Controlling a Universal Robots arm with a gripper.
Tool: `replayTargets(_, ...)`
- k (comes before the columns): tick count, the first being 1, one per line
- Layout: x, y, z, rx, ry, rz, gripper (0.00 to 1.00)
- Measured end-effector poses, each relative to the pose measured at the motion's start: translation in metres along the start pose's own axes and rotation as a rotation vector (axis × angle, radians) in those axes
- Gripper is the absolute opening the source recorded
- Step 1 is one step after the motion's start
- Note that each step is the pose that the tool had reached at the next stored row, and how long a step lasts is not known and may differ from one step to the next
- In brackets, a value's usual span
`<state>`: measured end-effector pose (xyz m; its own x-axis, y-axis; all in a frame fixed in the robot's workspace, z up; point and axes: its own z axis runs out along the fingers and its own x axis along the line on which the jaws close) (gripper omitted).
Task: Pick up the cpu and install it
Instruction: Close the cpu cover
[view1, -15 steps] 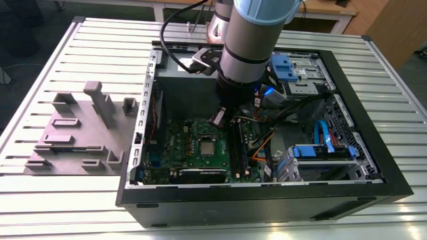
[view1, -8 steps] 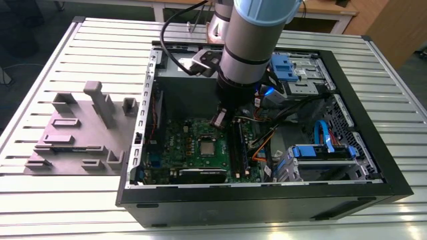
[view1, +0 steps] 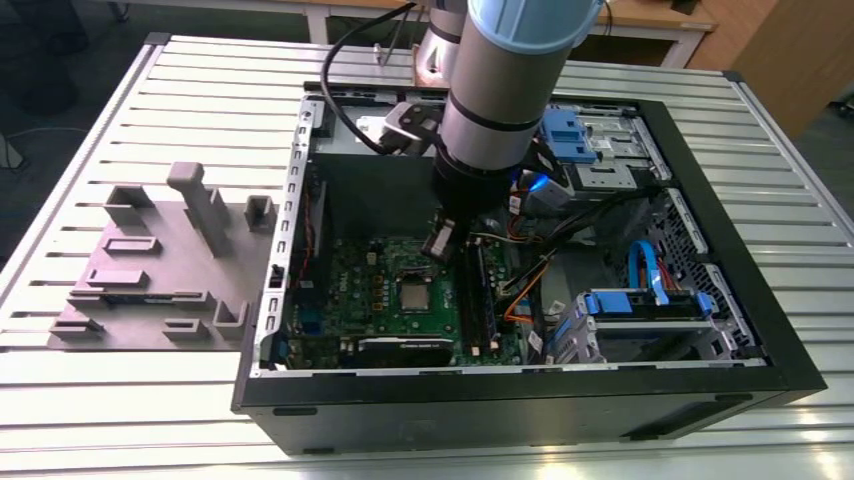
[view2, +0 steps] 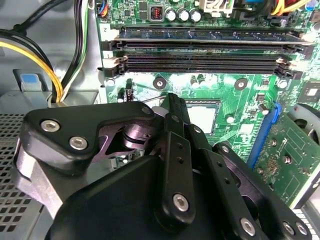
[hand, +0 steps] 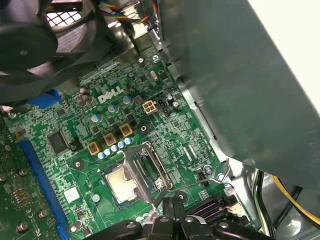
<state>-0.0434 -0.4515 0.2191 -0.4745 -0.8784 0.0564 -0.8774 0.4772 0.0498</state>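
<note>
The cpu (hand: 116, 184) is a small silvery-grey square lying flat in the motherboard socket, also visible in the second wrist view (view2: 202, 117) and in the exterior view (view1: 418, 294). The socket's metal load plate (hand: 142, 166) stands tilted up beside it, and a thin wire lever (hand: 200, 182) runs along the socket's edge. My gripper (view1: 438, 243) hangs inside the black computer case (view1: 534, 405), just above the board near the socket. Its dark fingers (view2: 172, 100) (hand: 172, 201) come together at the tip, shut with nothing between them.
Black memory slots (view2: 200, 50) run beside the socket. Yellow and black cables (view2: 45, 60) and blue-tabbed drive bays (view1: 641, 305) fill the case on the exterior view's right. A grey parts fixture (view1: 160, 260) lies on the slatted table at the exterior view's left. A fan (hand: 30, 45) is near the board.
</note>
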Motion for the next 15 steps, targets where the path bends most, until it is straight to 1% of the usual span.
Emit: replayTargets(15,0.0026,-0.0017,0.0018,0.0048,0.0043,-0.086,0.1)
